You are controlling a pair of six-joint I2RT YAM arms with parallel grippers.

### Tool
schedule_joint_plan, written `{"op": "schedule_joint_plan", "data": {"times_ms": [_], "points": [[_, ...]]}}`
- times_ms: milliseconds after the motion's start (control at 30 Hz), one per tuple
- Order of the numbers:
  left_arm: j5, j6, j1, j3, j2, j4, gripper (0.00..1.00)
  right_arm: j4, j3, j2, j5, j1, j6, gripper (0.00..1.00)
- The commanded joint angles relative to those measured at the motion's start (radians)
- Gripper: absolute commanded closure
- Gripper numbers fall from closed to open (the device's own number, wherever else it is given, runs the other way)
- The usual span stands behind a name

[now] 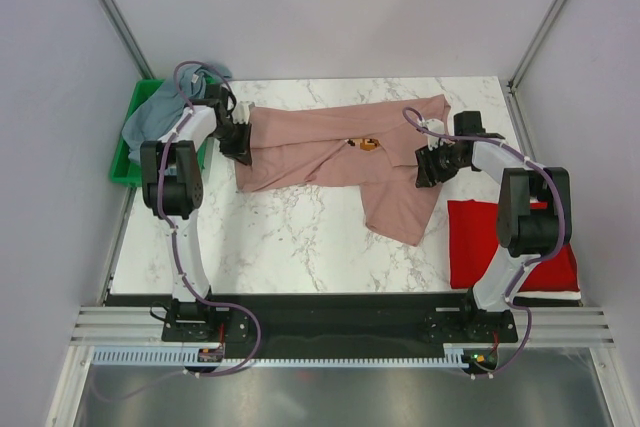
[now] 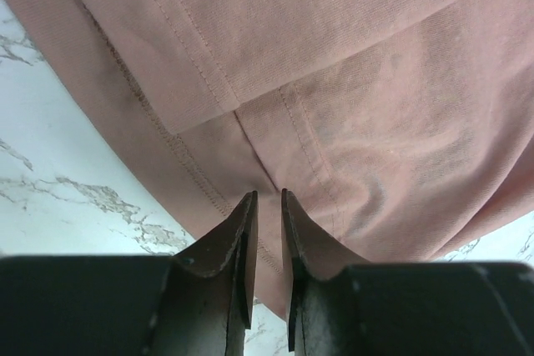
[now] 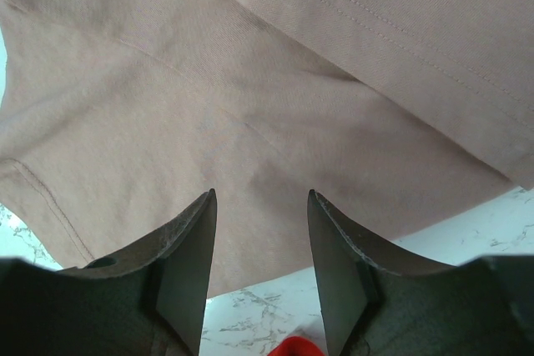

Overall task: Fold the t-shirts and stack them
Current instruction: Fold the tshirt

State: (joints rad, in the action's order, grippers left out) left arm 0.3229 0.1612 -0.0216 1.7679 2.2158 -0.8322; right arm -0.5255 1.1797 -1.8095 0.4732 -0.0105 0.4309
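1. Where things are: the pink tee (image 1: pixel 330 152) is spread across the middle of the desk (image 1: pixel 280 247), already partly folded. Its long axis runs left to right, with one flap hanging toward the near edge on the right side. The red tee (image 1: pixel 510 247) sits folded near the right arm's base. The grey-blue tee (image 1: pixel 150 117) is heaped in the green bin (image 1: pixel 122 169) at the far left.
2. The left end effector (image 1: pixel 238 147) is at the tee's left end. On its wrist view it's pinched down to a narrow slit with pink cloth below it, right by a stitched hem, so we read that as not gripping the tee yet.
3. The right end effector (image 1: pixel 430 167) is over the tee's right part, just above that flap. It's spread wide with nothing between the fingers (image 3: pixel 188 248), just pink fabric below.
4. The bit that matters: each arm is over one end of the long axis, and the cloth lies between them. We'd guess both have to close on the fabric before the next fold goes across.
5. Labels: there's only a small orange-and-dark print (image 1: pixel 366 144) mid-chest, too tiny to make out, and we can't read any text or brand.
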Motion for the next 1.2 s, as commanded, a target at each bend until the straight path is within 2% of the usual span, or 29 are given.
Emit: {"op": "schedule_joint_plan", "data": {"times_ms": [0, 133, 567, 667, 767, 800, 833, 1167], "points": [[0.028, -0.023, 0.002, 0.031, 0.007, -0.005, 0.76, 0.030, 0.008, 0.029, 0.021, 0.000, 0.002, 0.45], [0.062, -0.029, 0.000, 0.034, 0.012, -0.011, 0.71, 0.030, 0.014, 0.027, 0.018, 0.001, 0.002, 0.45], [0.091, -0.025, -0.006, 0.028, 0.022, -0.018, 0.71, 0.047, -0.006, 0.035, 0.012, 0.001, -0.006, 0.45], [0.093, -0.022, -0.008, 0.028, 0.021, -0.022, 0.76, 0.050, -0.003, 0.033, 0.012, 0.001, -0.009, 0.45], [0.090, -0.022, -0.008, 0.030, 0.018, -0.022, 0.85, 0.055, -0.003, 0.030, 0.010, 0.000, -0.008, 0.45], [0.088, -0.022, -0.008, 0.031, 0.018, -0.022, 0.93, 0.056, -0.005, 0.027, 0.005, 0.001, -0.007, 0.45], [0.087, -0.020, -0.008, 0.033, 0.018, -0.022, 0.97, 0.058, -0.005, 0.026, 0.004, 0.001, -0.007, 0.45], [0.018, -0.009, 0.003, 0.085, -0.011, -0.013, 0.98, 0.045, -0.078, 0.003, -0.086, 0.003, 0.107, 0.48]]}}
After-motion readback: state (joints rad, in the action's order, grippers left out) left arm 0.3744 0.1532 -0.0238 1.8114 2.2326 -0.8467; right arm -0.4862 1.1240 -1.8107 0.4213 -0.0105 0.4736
